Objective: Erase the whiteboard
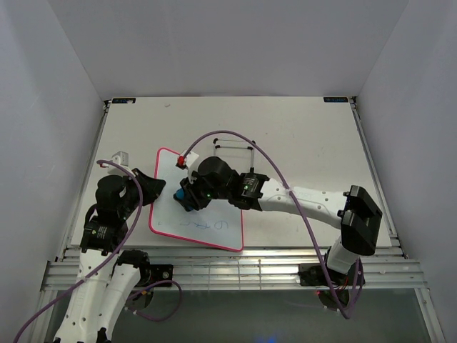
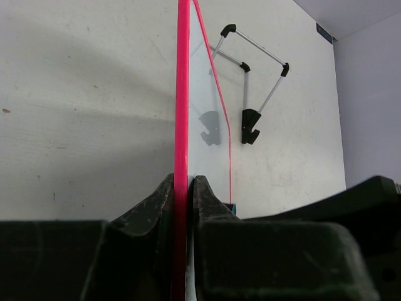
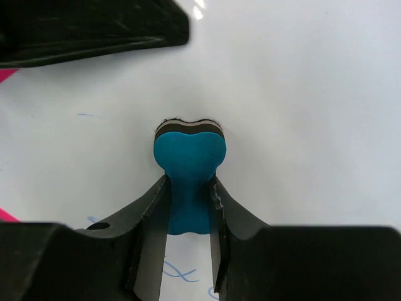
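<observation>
Well, the whiteboard [image 1: 203,214] is held tilted above the near left part of the table [image 1: 307,136], its pink-red frame a little skewed. The left gripper [image 1: 156,187] is clenched on the board's left edge. Its wrist view shows both fingers [image 2: 160,200] pinching the frame, with the board seen almost edge-on. The right gripper [image 1: 187,197] grasps the blue eraser [image 3: 188,157] by its waist, the dark felt end meeting the white surface. From above, the eraser is partly hidden under the wrist. Faint blue scribbles [image 1: 207,225] run along the near part of the board. I cannot read them, and the right wrist view cuts them off behind the fingers. A thin wire stand [image 2: 250,125] sits by the board's far edge; the right arm hides whether they touch.
</observation>
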